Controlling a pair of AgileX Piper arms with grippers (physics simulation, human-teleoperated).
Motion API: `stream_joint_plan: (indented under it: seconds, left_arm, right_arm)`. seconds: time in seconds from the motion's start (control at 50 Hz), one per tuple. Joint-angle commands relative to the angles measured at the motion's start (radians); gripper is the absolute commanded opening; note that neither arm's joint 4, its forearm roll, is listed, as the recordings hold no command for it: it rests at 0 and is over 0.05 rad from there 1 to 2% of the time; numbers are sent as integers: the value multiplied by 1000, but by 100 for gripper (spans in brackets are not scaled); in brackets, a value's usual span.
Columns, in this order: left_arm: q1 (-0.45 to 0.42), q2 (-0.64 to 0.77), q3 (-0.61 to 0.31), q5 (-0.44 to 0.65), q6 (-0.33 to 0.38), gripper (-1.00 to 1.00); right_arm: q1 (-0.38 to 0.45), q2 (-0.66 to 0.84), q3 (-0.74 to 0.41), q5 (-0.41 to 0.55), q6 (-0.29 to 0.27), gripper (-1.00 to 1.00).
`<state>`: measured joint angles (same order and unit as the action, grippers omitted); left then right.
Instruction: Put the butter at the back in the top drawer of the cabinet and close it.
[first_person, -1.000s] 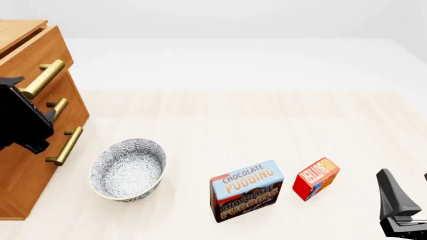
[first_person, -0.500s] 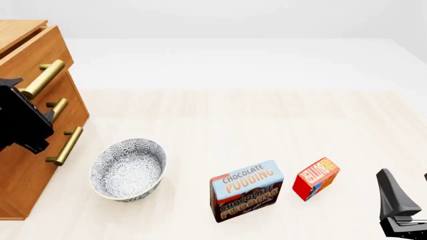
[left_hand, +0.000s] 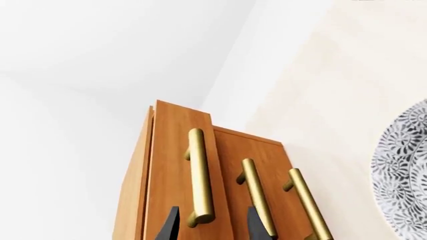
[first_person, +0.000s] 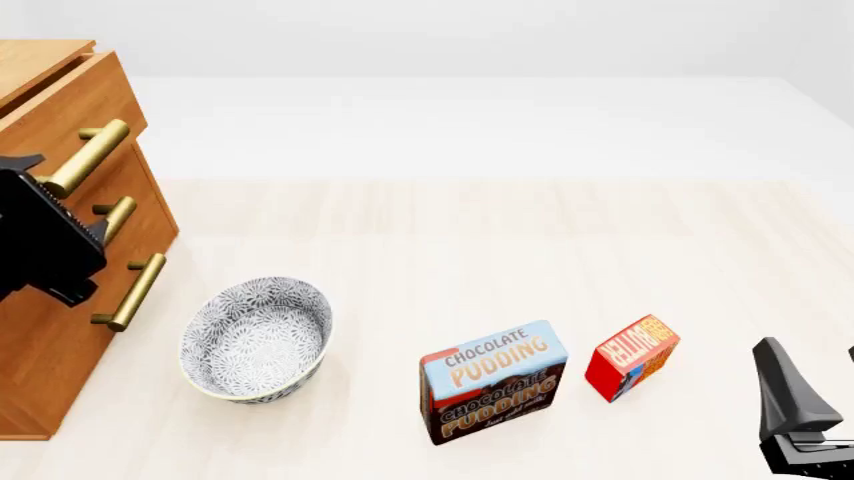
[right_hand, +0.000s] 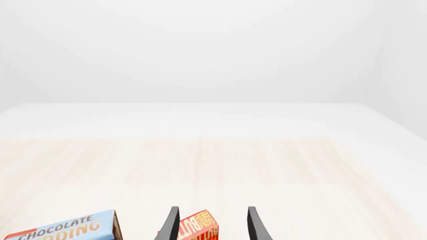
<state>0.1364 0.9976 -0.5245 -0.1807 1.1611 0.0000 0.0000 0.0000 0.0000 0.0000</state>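
Butter looks light, stiff, smooth cardboard; pinch its flat sides. Right gripper released, empty; left gripper released around the drawer handle.

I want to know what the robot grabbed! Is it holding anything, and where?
Nothing yet. The left gripper is open around the top drawer's handle, not squeezing. The right gripper is open near the butter.

The table bears cabinet, bowl, pudding box, butter.
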Motion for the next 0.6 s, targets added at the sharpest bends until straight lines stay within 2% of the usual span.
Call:
stream_joint_plan:
  seconds: [0.02, 0.1, 0.12, 0.6]
  left_arm:
    - [2, -8, 5, 5, -3, 100]
    - [9, -7, 10, 2, 0, 100]
    - [10, -8, 17, -5, 7, -100]
    - [20, 16, 12, -14, 8, -100]
  right_arm:
    - [0, 0, 0, 0, 0, 100]
    - [0, 0, 0, 0, 0, 100]
    - [0, 0, 0, 0, 0, 100]
    - [0, 0, 0, 0, 0, 100]
